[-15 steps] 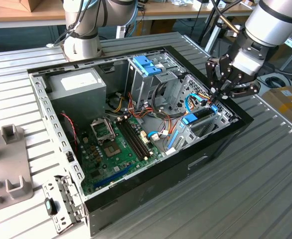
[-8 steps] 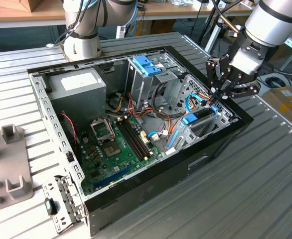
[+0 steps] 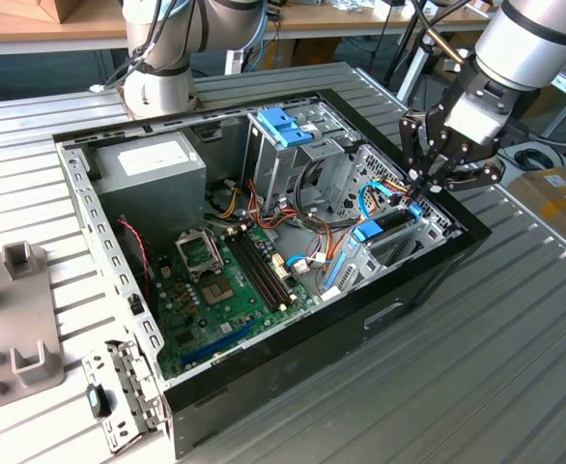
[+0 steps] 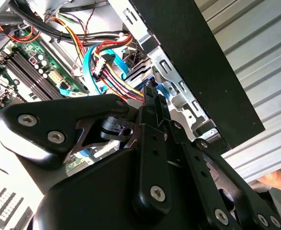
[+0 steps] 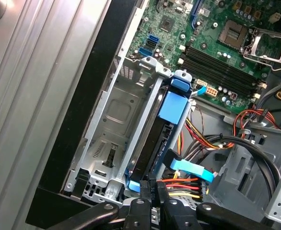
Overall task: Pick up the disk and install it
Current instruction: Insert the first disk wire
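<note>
Your black claw (image 5: 152, 199) sits closed at the near end of the blue-framed dark disk (image 5: 155, 143), standing on edge in the grey metal bay (image 5: 107, 143) (long axis running straight away from the claw).

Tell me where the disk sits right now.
The disk stands on edge in the drive bay by the case's black side wall, on the exterior view's right, with the hand at its end.

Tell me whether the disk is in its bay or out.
In. The disk stands on edge inside the metal bay of the computer case, with the gripper at its end.
</note>
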`<state>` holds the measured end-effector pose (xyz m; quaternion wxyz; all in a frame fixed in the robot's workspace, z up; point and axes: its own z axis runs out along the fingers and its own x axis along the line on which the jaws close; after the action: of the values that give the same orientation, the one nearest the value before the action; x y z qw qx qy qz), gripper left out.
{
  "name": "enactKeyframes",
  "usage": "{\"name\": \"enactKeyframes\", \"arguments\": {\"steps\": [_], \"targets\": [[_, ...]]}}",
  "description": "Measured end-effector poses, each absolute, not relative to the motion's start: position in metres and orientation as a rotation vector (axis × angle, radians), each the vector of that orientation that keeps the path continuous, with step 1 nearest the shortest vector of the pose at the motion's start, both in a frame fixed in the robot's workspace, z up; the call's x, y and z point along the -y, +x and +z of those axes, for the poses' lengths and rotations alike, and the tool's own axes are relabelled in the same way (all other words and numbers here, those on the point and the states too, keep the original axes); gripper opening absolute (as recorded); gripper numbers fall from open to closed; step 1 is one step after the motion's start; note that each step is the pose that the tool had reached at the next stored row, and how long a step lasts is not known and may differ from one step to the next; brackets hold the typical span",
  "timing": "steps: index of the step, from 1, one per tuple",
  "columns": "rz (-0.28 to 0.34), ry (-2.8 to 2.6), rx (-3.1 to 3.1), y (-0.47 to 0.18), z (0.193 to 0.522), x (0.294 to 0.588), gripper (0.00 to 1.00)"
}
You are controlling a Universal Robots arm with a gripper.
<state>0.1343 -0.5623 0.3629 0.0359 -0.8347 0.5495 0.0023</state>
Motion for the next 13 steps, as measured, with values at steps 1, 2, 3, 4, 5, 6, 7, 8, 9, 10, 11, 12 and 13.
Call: {"name": "enactKeyframes", "arguments": {"steps": [1, 2, 3, 4, 5, 6, 7, 8, 9, 10, 11, 12, 13], "targets": [[0.007, -2.562, -1.691, 0.1343, 0.3629, 0.5623, 0.17], [0.007, -2.559, -1.695, 0.1343, 0.3629, 0.5623, 0.17], [0.007, -2.557, -1.699, 0.1343, 0.3629, 0.5623, 0.17], [0.006, -2.555, -1.702, 0.1343, 0.3629, 0.5623, 0.17], [0.006, -2.551, -1.707, 0.1343, 0.3629, 0.5623, 0.17], [0.006, -2.548, -1.712, 0.1343, 0.3629, 0.5623, 0.17], [0.006, -2.546, -1.715, 0.1343, 0.3629, 0.5623, 0.17], [0.006, -2.544, -1.718, 0.1343, 0.3629, 0.5623, 0.17], [0.006, -2.541, -1.722, 0.1343, 0.3629, 0.5623, 0.17], [0.005, -2.538, -1.727, 0.1343, 0.3629, 0.5623, 0.17], [0.005, -2.535, -1.732, 0.1344, 0.3629, 0.5623, 0.17], [0.005, -2.531, -1.738, 0.1343, 0.3629, 0.5623, 0.17], [0.005, -2.526, -1.744, 0.1343, 0.3629, 0.5623, 0.17]]}}
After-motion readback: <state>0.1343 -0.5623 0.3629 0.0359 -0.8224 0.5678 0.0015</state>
